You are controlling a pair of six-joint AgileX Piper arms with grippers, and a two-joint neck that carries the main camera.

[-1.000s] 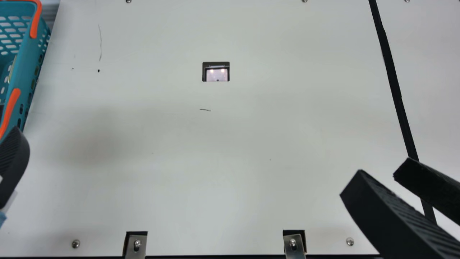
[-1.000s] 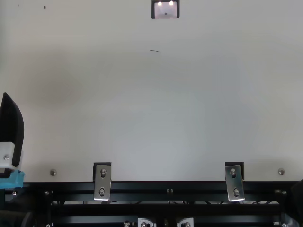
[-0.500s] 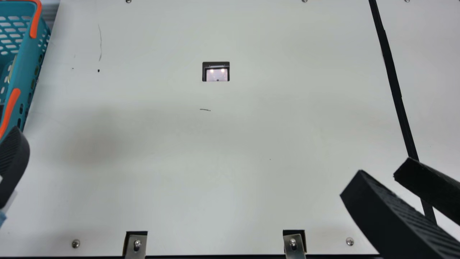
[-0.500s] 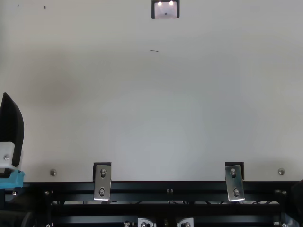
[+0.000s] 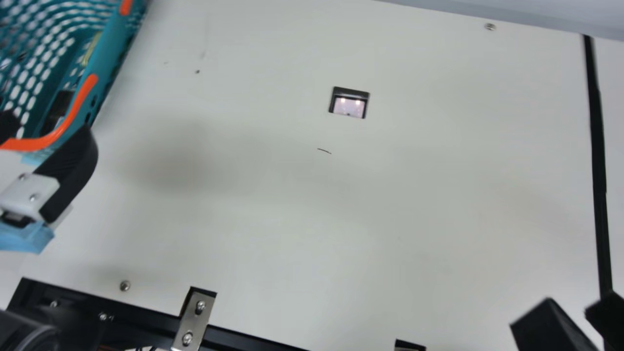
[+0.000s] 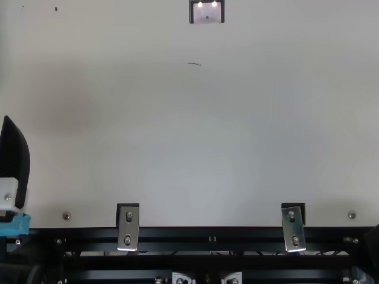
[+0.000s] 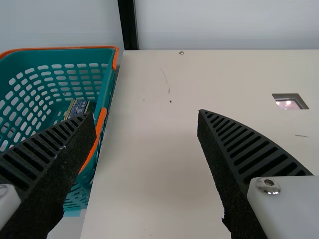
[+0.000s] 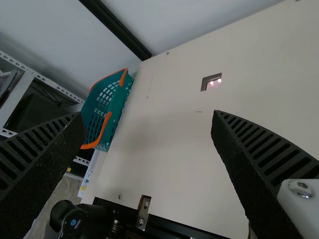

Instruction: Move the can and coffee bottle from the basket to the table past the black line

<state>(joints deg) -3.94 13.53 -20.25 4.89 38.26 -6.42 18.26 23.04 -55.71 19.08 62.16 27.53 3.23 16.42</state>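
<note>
Desk: cream, flat and smooth, under both arms; black rail (image 5: 141, 319) along its near edge, with a metal bracket (image 5: 195, 319) screwed on.
Basket: teal plastic, walls pierced with rounded slots, orange handles; stands along the desk's (image 5: 341, 219) left edge. Basket (image 5: 109, 46) is cut off at the main view's corner and blurred there.
Black line: dark narrow strip running from the desk's far side towards its near side, well to the right; its near end passes behind the right arm's fingertips in the main view.
Left pincer (image 5: 46, 129): wide open, gripping nothing; poised at the basket's near end, one finger over the basket side, the other over bare desk in its wrist view. Black ribbed fingers, white mounts, pale blue part behind.
Right pincer (image 5: 579, 302): spread open, gripping nothing; low at the main view's right corner, near the black line (image 5: 598, 146), mostly cut off. Its wrist view looks across the desk towards the basket.
Task items: a printed item (image 7: 77, 108) lies in the basket, partly behind a finger and the wall; a dark item (image 5: 57, 109) is inside too, by the orange handle (image 5: 73, 114). Which is can or coffee bottle, cannot tell.
Cut-out: small, square, dark-edged, two bright spots inside; cut-out (image 5: 349, 106) lies mid-desk.
Pen mark: short, thin, curved; pen mark (image 5: 324, 151) just nearside of the cut-out.
</note>
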